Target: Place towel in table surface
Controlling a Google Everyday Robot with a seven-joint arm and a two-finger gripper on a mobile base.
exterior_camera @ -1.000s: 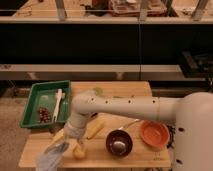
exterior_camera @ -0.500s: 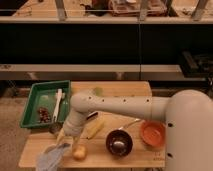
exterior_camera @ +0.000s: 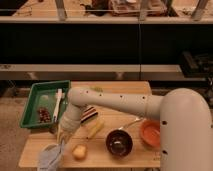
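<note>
A light blue-grey towel (exterior_camera: 50, 157) lies bunched at the front left corner of the wooden table (exterior_camera: 125, 90). One corner of it is drawn up to my gripper. My gripper (exterior_camera: 62, 138) points down just above the towel, at the end of the white arm (exterior_camera: 120, 102) that reaches in from the right. It is shut on the towel's raised corner. The rest of the towel rests on the table top and hangs a little over the front edge.
A green tray (exterior_camera: 30, 107) with a white utensil (exterior_camera: 58, 102) and dark red bits stands at the left. A yellow round fruit (exterior_camera: 79, 151), a pale long item (exterior_camera: 95, 128), a dark bowl (exterior_camera: 119, 143), an orange bowl (exterior_camera: 150, 133) and a spoon (exterior_camera: 131, 123) lie to the right.
My gripper has moved slightly down and left toward the table's front left corner. It has closed on the towel's raised corner.
</note>
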